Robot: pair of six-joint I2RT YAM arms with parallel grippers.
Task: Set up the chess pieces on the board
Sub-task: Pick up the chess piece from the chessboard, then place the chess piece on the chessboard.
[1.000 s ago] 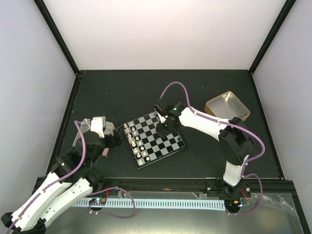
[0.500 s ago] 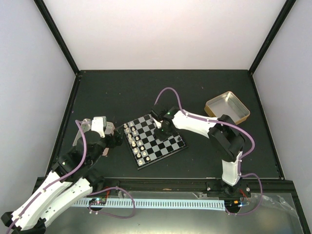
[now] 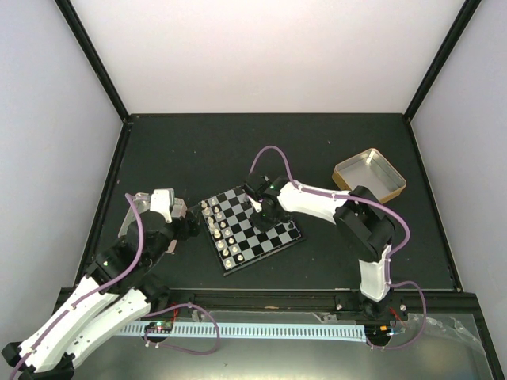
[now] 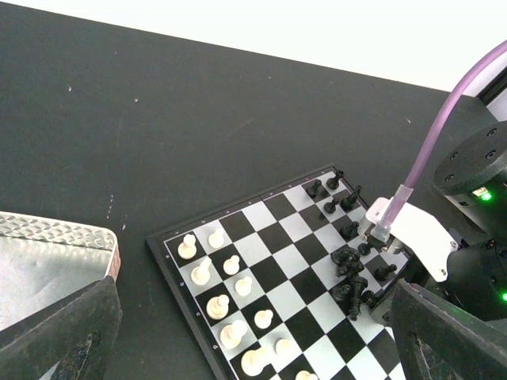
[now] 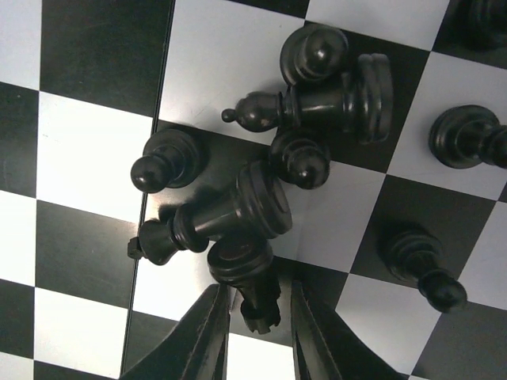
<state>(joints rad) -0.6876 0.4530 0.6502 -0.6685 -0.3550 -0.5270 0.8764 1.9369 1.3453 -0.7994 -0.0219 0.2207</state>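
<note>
1. The board (image 3: 252,228) is seen lying on the dark table (image 3: 198,150), between the two arms.
2. The cream-white chess pieces (image 4: 223,305) are lined up in two rows by the board's left edge.
3. The black chess pieces (image 5: 261,170) are found on the board's far right part. Some are stood up and some are tipped over in a small heap, touching each other.
4. The right gripper (image 5: 260,328) is held low over this heap. Its fingers (image 5: 207,336) are parted only a little, and the end of one fallen black piece (image 5: 252,277) is seen between them. A thin gap is seen on each side, so nothing is pinched.
5. The left gripper (image 4: 253,324) is held just left of the board, by the silver tray (image 4: 47,253). Its fingers (image 4: 67,332) are spread wide and nothing is held.
6. A gold tin (image 3: 370,174) is seen well to the right of the board.
</note>
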